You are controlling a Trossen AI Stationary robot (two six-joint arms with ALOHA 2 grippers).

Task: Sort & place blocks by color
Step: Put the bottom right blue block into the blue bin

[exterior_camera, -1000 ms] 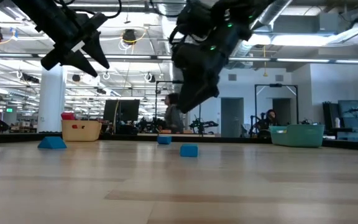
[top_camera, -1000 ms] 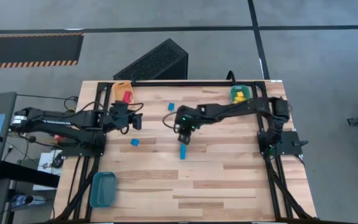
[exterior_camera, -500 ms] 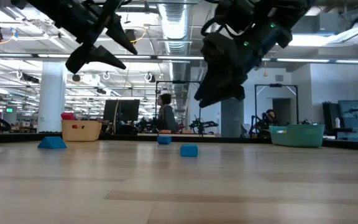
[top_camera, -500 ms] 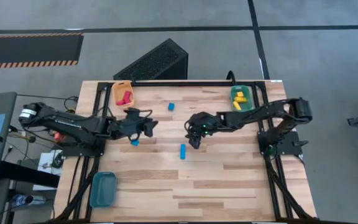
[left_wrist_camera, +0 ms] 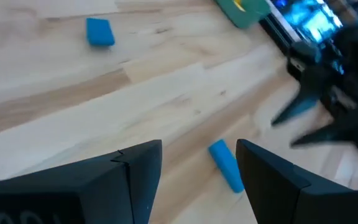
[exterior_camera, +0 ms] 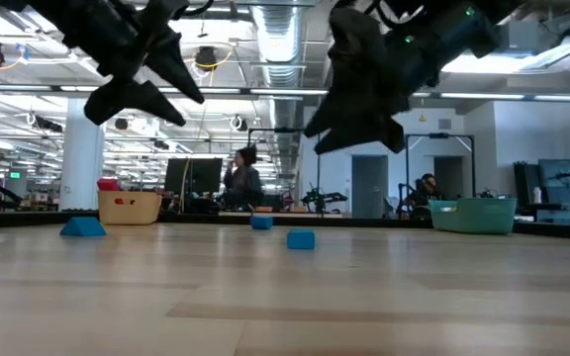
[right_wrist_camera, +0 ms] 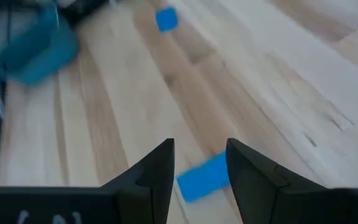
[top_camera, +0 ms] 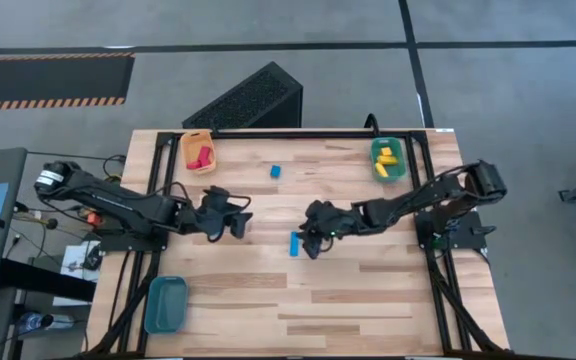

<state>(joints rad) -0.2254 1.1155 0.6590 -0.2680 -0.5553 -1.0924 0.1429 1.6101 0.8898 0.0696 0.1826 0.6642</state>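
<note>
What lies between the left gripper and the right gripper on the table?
In the high view, the blue bar block lies on bare wood between the left gripper and the right gripper, right beside the right one. Both grippers are open and empty.

A wooden table (top_camera: 368, 290) fills the middle, with a black frame around its edges. The left gripper (top_camera: 240, 222) reaches in from the left side and the right gripper (top_camera: 311, 243) from the right; both sit near the table's centre, well apart. A blue bar block (top_camera: 294, 243) lies just beside the right gripper. A small blue cube (top_camera: 275, 172) sits farther back. An orange bin (top_camera: 190, 140) with red blocks (top_camera: 204, 157) occupies the back left, a green bin (top_camera: 377, 165) with yellow blocks (top_camera: 388, 156) the back right, a blue bin (top_camera: 165, 303) the front left.
</note>
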